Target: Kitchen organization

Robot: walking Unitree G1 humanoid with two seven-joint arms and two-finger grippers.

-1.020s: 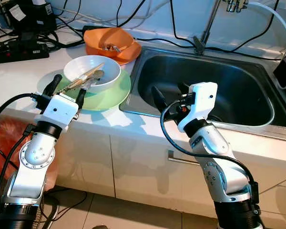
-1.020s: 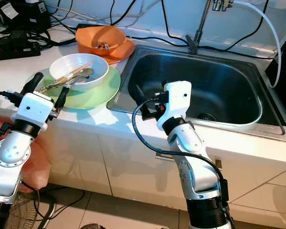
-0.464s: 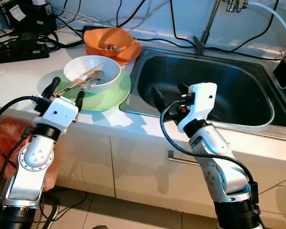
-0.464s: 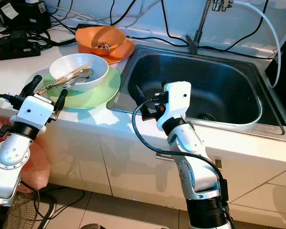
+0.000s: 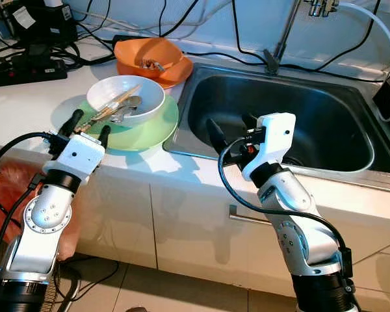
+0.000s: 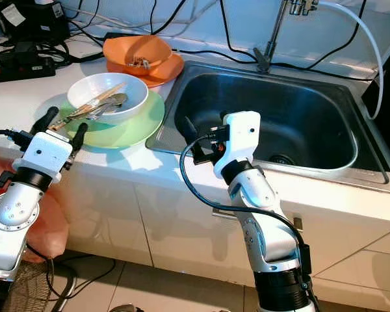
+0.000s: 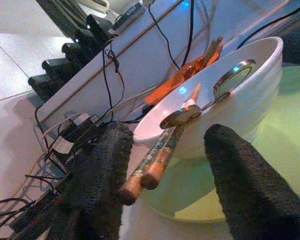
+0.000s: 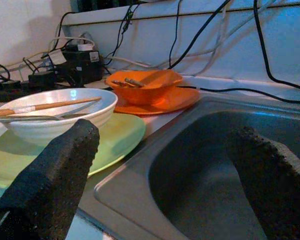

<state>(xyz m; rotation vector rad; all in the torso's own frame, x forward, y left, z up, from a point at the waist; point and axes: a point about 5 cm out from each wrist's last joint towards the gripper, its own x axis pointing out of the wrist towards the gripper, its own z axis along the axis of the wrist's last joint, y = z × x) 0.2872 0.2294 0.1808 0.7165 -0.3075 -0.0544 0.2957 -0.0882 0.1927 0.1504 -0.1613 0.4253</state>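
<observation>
**Left gripper lines up on the chopsticks**

Nearest, the left gripper sits at the counter's front edge, its fingers spread apart with the butt ends of the chopsticks between them, not yet clamped. The right gripper hovers over the sink's near rim, fingers wide, empty. Beyond, the chopsticks and a spoon lie across the white bowl on the green plate; farther back stands an orange bowl. The step appears to be grasping the chopsticks; next likely calls for closing squarely and lifting.
</observation>
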